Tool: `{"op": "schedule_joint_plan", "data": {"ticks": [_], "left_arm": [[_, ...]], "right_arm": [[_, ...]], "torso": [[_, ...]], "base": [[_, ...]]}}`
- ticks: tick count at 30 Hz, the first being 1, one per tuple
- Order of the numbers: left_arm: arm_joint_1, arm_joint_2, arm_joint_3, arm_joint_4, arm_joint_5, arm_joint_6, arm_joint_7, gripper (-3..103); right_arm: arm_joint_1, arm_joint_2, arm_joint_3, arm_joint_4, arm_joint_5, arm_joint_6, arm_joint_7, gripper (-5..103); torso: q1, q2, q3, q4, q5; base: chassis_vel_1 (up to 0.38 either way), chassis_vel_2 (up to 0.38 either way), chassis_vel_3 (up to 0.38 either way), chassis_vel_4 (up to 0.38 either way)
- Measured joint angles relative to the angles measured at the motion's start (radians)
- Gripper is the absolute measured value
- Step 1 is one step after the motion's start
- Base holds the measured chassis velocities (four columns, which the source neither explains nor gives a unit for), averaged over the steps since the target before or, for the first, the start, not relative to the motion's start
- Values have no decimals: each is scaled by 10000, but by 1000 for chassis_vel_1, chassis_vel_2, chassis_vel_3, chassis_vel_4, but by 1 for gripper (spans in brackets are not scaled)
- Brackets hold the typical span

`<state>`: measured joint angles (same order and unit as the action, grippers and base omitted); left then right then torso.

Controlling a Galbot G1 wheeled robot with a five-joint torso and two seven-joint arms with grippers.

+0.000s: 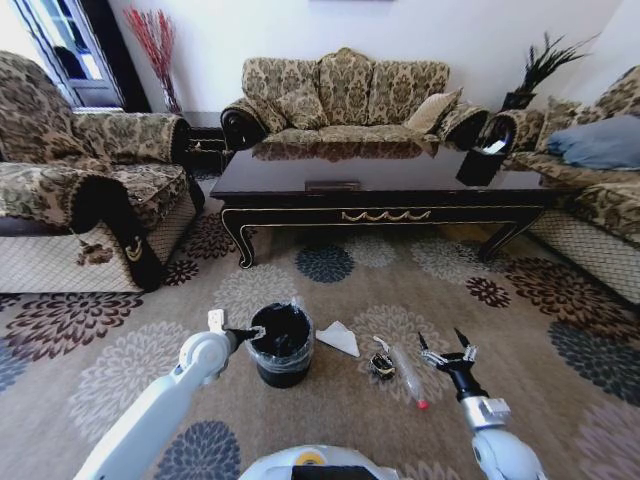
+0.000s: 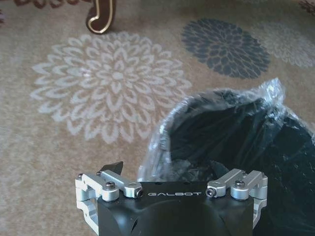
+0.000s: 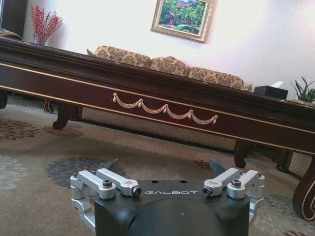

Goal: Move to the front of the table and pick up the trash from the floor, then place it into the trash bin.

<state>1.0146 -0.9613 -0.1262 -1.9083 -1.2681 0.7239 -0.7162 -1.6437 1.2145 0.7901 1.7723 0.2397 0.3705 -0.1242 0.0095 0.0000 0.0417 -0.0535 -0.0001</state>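
Black trash bin (image 1: 281,345) (crinkled clear liner), seemingly empty inside.

Patterned sofas (image 1: 345,95) ring a floral carpet (image 1: 330,262); a framed painting (image 3: 182,18) hangs on the white far wall.

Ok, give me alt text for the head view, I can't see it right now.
Trash bin stands on the floral carpet by the left gripper; white paper, dark wrapper and bottle lie beside it. Right gripper is open near the bottle, the table beyond.
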Motion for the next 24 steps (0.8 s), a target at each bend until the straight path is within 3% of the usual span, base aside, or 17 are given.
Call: {"op": "schedule_joint_plan", "data": {"ticks": [8, 12, 15, 17, 24], "left_arm": [[-69, -173, 180, 433, 92, 11, -6, 101], [-104, -260, 200, 499, 141, -40, -2, 94], [-72, -257, 198, 462, 148, -58, -2, 78], [-46, -243, 187, 440, 151, -59, 1, 78], [180, -94, -23, 256, 144, -38, 10, 44]], "right_arm": [[-110, -52, 114, -19, 45, -1, 15, 100], [-108, -4, 98, -18, 38, 2, 28, 100], [-122, 55, 48, -14, 1, 3, 39, 100], [-124, 64, 40, -17, -3, 4, 40, 100], [-76, 44, -7, -124, -13, 14, 71, 100]], "torso": [[0, 0, -1, 2, 3], [-2, 0, -2, 4, 6], [-2, 0, -2, 1, 2], [-2, 0, -2, 0, 0], [-2, 0, 0, 0, -2]], "base": [[0, 0, 0, 0], [0, 0, 0, 0], [0, 0, 0, 0], [0, 0, 0, 0], [0, 0, 0, 0]]}}
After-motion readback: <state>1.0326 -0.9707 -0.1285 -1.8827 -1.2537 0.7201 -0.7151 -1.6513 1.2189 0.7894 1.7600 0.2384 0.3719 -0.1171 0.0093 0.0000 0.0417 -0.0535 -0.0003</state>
